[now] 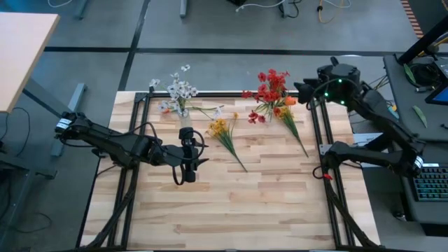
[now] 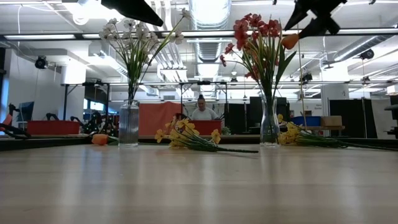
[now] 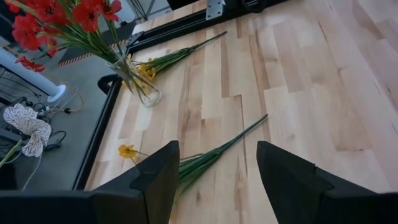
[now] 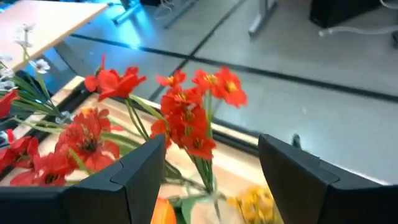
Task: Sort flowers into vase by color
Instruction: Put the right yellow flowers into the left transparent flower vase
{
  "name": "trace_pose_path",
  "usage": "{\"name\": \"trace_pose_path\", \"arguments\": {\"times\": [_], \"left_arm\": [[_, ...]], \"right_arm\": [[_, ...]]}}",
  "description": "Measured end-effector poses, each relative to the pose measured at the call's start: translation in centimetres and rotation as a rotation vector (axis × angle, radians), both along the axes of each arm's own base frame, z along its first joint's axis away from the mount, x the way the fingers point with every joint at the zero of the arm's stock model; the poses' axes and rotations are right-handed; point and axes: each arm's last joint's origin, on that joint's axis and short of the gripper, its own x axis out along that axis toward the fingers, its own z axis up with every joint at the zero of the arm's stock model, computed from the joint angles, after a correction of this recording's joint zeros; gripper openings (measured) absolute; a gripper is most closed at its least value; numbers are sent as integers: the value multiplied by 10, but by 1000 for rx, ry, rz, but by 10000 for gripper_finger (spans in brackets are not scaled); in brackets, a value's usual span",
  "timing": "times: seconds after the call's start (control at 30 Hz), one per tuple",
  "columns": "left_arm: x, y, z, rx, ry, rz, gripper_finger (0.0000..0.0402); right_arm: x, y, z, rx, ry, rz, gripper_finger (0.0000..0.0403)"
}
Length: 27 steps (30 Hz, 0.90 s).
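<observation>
A glass vase of white flowers (image 1: 182, 94) (image 2: 129, 121) stands at the table's far left. A vase of red flowers (image 1: 271, 89) (image 2: 268, 118) stands at the far right. One yellow spray (image 1: 225, 135) (image 2: 186, 137) (image 3: 202, 160) lies flat mid-table. A second yellow spray (image 1: 292, 122) (image 3: 166, 59) lies by the red vase. My left gripper (image 1: 187, 170) (image 3: 217, 146) is open, raised over the table near the mid-table spray's stem. My right gripper (image 1: 302, 94) (image 4: 211, 138) is open, high beside the red blossoms. An orange blossom (image 2: 289, 42) (image 4: 160, 213) shows just below its fingers.
A black metal frame (image 1: 318, 133) borders the wooden table's left, right and far sides. A small orange blossom (image 2: 99, 139) lies by the white vase. Bare wood (image 1: 238, 210) spans the near half. A person (image 2: 202, 112) sits far behind the table.
</observation>
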Motion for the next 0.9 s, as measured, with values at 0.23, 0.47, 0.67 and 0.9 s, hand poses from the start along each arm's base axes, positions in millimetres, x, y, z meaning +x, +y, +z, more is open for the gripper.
{"name": "trace_pose_path", "arguments": {"times": [0.23, 0.47, 0.67, 0.9], "left_arm": [[0, 0, 0, -10, -4, 6, 199], [0, 0, 5, -11, -12, 5, 199], [-3, 1, 34, -21, -7, 15, 199], [-8, 2, 63, -3, -29, -1, 199]], "right_arm": [[-16, 13, 1, 183, 85, -121, 246], [-26, 23, -16, 370, 210, -161, 246], [-30, 30, -21, 455, 232, -110, 247], [-20, 36, -37, 496, 285, -15, 247]]}}
